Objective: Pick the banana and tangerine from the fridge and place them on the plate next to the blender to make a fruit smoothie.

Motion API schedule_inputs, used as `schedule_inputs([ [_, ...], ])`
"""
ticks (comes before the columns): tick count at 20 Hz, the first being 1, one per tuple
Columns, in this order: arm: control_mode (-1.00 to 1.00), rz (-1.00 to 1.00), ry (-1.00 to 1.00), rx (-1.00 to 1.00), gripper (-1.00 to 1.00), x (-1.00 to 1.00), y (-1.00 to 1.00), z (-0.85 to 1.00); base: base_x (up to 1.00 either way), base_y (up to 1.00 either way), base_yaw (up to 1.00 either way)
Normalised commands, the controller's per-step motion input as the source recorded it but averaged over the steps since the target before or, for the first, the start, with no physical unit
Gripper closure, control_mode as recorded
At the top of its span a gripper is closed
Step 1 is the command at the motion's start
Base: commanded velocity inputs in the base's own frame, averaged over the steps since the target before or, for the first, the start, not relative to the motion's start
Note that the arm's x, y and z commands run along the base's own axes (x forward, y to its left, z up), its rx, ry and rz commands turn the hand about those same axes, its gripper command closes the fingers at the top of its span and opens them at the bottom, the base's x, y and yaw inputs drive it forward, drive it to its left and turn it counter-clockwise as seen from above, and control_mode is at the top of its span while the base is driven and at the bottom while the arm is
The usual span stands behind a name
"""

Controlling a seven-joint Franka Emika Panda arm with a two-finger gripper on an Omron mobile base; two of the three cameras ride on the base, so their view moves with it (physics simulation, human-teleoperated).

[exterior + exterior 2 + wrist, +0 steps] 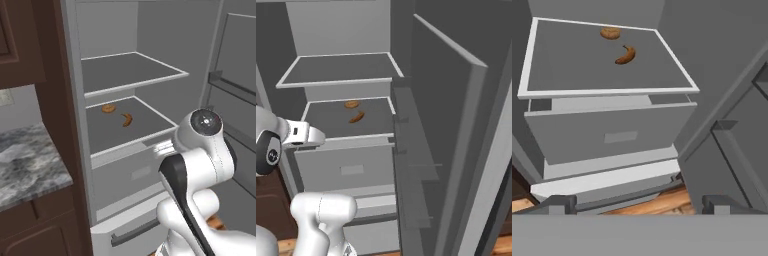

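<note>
Grey all over, that fridge (150,30) stands with its door (456,150) swung wide to the right, and you can look straight in at two pale-edged shelves and the drawer front (612,135) beneath them. Up top, the upper shelf (131,72) is bare. On the lower shelf (572,65), there's the banana (626,55), a little orange-brown crescent lying flat toward the back, and just beyond it, apart by a small gap, a flattish round tan-orange item (610,33) close to the rear wall; it may be the tangerine, though from here it looks squat and I can't say for sure. Both sit well back from the shelf's front edge. The white arm (200,165) is raised in front of the fridge at about drawer height, short of the shelf and touching nothing. Looking along the hand, the gripper (637,205) has its two dark fingertips (559,204) far apart, spread wide at the bottom of the view with nothing between them, aimed up over the drawer toward the fruit. Below the drawer a dark bar handle (632,195) runs across a lower white front. Off to the left, a marbled grey counter (25,160) sits on brown cabinets (45,225).
</note>
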Motion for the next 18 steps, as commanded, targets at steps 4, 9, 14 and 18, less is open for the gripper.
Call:
schedule_inputs([
  [4,1.0,0.0,0.0,0.0,-1.0,0.0,0.0,0.0,0.04,-0.05,0.0],
  [9,1.0,0.0,0.0,0.0,-1.0,0.0,0.0,0.0,-0.17,-0.01,0.0],
  [14,-1.0,0.0,0.0,0.0,-1.0,0.03,0.0,0.0,0.02,0.0,0.0],
  [18,-1.0,0.0,-0.11,0.11,-1.0,0.21,0.0,0.05,0.0,0.0,0.0],
])
